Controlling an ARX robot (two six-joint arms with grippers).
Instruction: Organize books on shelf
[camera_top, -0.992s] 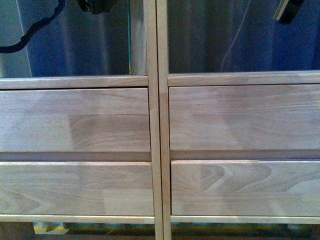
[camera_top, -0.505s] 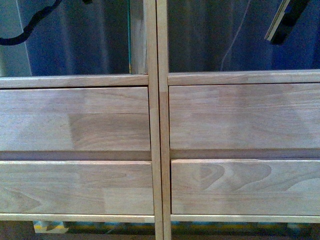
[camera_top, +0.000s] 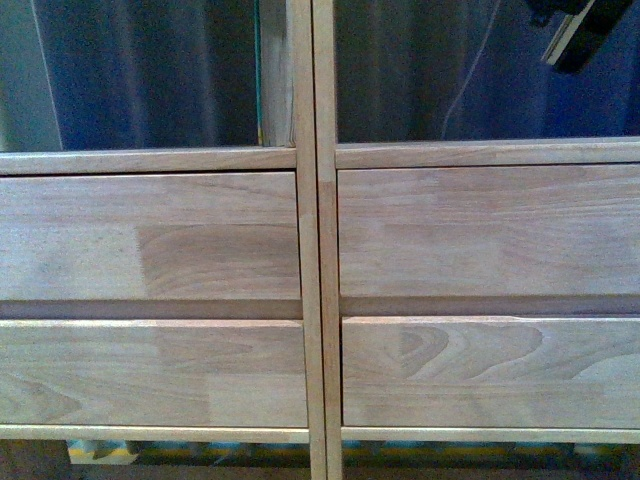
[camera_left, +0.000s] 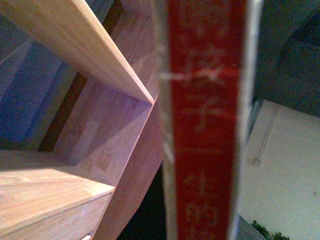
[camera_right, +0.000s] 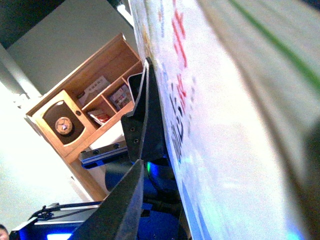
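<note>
Cut off at the frame edge, the right gripper (camera_top: 575, 32) clamps a tilted book (camera_right: 225, 125) before the shelf (camera_top: 320, 300); a blurred red spine (camera_left: 205, 120) fills the left wrist view, its jaws unseen.

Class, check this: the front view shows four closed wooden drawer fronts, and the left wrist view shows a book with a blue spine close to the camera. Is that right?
No. The book has a red spine, not a blue one, as the left wrist view shows. The rest stands.
</note>
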